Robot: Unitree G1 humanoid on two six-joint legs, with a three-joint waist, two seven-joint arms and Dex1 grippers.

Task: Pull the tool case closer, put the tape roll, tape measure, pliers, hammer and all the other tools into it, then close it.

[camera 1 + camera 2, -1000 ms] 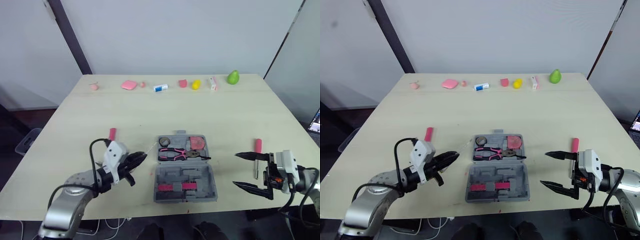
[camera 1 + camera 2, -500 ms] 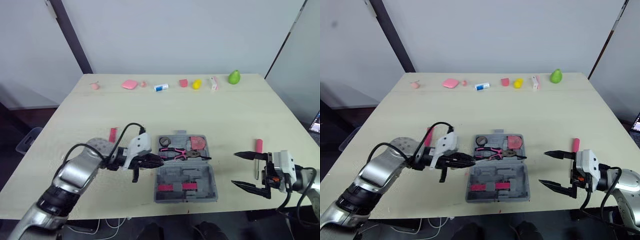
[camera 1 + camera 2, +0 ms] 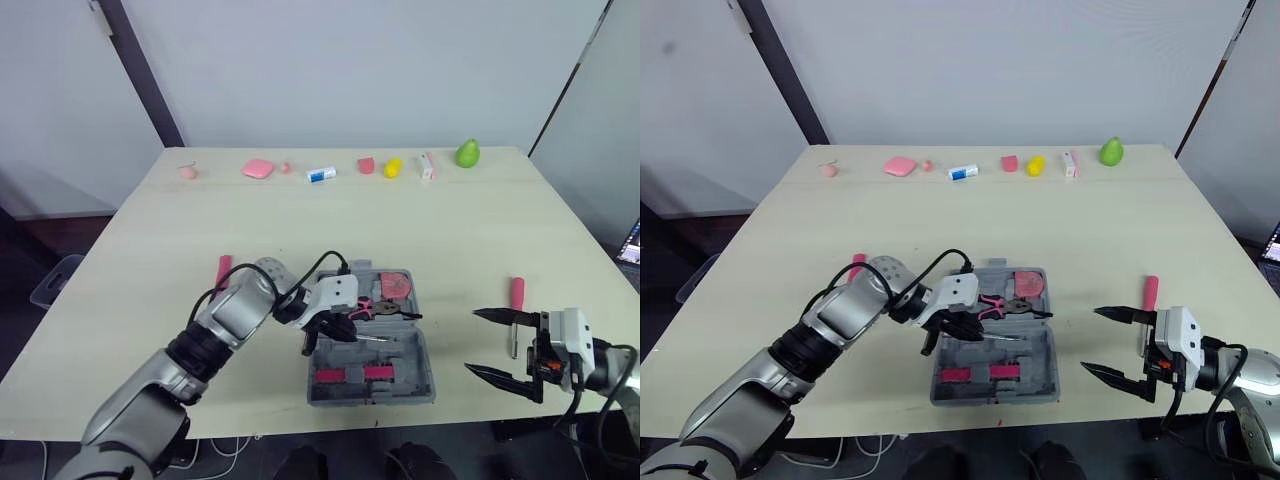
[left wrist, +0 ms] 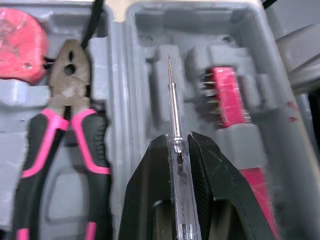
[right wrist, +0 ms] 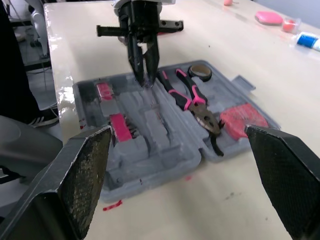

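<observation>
While the left gripper's jaws clamp a clear screwdriver over a slot in the open case at lower centre — pliers, tape roll and tape measure already inside — the right gripper's jaws gape empty; pink-handled tools lie out on the bench, lid unshut.

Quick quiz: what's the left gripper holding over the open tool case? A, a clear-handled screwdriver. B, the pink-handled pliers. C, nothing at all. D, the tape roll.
A: the left gripper is shut on a clear-handled screwdriver, its tip pointing into the tool case, while the pliers lie in their own slot.
</observation>
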